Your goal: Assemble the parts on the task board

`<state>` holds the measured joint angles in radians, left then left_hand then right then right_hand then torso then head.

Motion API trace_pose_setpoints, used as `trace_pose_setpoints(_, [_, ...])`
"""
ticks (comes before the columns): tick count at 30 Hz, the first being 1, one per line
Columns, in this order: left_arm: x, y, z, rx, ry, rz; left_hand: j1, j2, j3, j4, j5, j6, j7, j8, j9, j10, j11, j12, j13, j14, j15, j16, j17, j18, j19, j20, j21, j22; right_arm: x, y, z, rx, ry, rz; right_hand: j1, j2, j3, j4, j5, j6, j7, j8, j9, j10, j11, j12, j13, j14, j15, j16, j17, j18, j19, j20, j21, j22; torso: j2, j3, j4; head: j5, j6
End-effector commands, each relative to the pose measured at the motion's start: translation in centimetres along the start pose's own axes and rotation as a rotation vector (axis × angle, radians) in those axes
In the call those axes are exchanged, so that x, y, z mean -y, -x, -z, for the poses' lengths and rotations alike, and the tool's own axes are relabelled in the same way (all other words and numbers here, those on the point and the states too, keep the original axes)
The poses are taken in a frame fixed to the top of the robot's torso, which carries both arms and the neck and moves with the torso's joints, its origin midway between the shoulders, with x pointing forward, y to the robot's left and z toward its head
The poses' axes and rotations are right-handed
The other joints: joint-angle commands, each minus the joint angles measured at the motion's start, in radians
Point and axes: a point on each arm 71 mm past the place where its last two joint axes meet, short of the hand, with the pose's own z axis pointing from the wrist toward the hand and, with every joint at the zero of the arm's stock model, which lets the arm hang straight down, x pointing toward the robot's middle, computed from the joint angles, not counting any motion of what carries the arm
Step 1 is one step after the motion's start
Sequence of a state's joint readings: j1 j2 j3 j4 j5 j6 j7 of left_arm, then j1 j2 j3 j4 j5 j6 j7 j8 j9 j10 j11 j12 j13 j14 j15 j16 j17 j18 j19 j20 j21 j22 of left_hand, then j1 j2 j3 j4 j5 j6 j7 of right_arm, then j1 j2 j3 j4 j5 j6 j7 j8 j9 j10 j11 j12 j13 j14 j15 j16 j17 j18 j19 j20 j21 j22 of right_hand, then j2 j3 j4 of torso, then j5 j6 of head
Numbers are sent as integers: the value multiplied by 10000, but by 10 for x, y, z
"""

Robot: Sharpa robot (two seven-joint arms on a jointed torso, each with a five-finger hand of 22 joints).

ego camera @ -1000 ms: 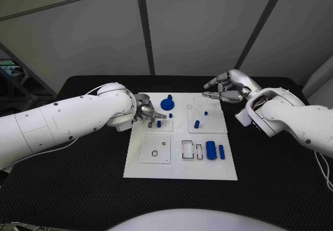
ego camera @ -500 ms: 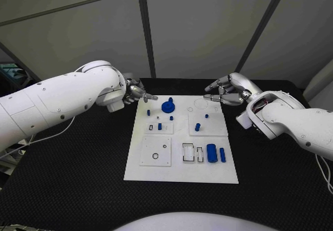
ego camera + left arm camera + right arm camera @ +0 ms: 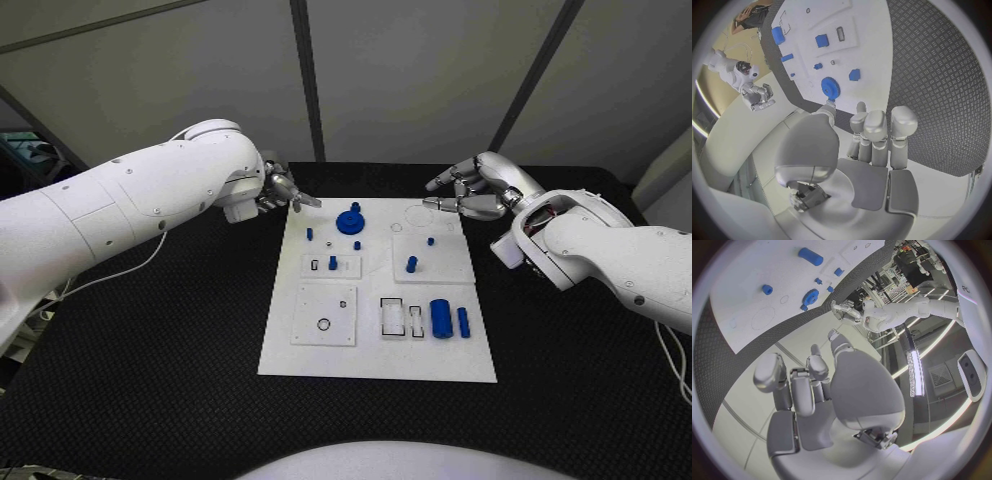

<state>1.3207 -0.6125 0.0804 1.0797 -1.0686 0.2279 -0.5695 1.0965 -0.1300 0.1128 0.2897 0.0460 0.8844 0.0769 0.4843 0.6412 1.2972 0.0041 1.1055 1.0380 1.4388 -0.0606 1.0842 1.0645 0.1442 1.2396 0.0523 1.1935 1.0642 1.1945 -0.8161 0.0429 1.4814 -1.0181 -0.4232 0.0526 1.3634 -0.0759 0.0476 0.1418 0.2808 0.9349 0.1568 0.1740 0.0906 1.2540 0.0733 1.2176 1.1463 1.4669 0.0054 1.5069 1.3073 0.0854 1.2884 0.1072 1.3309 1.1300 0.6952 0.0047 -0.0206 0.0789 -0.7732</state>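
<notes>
Currently between picks: task board mid-table with blue gear near its far edge, left hand and right hand empty, fingers loosely apart; next move likely needs reaching for a part.

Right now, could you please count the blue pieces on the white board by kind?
gear: 1
large cylinder: 1
long bar: 1
small pegs: 6
Total: 9
</notes>
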Motion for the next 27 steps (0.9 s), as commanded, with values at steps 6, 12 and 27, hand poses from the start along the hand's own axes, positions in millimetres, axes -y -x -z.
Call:
trace_pose_setpoints(6, [1,-10,-9,-657,81,-613,-3,167,-91,-2,23,107,15,-77,-103,52,7,90,63,26,55,14,43,-291,96,34,108,108,-3,-2,-1,-81,146,-6,-50,59,-47,22,59,50,-29,47,-17,-13,-40,-45,-5,734,-84,-43,1412,100,-48,0,-47,-9,-8,0,6,61,-43])
trace_pose_setpoints(12, [4,-15,-11,-763,77,-697,0,249,-104,-10,22,163,7,-87,-171,68,0,120,80,38,51,40,66,-297,130,36,135,149,-3,-2,-2,-88,153,-8,-50,59,-47,22,59,50,-29,47,-17,-13,-40,-45,-5,734,-84,-43,1412,100,-48,0,-47,-9,-14,-5,9,89,-31])
trace_pose_setpoints(27, [7,-20,-11,-1170,8,-971,177,473,-114,-88,22,419,-54,-75,-384,161,-50,252,178,99,13,149,163,-320,244,14,227,294,-4,-2,-2,-105,155,-12,-50,59,-47,22,59,50,-29,47,-17,-13,-40,-45,-5,734,-84,-43,1412,100,-48,0,-47,-9,-10,-1,18,77,-50])
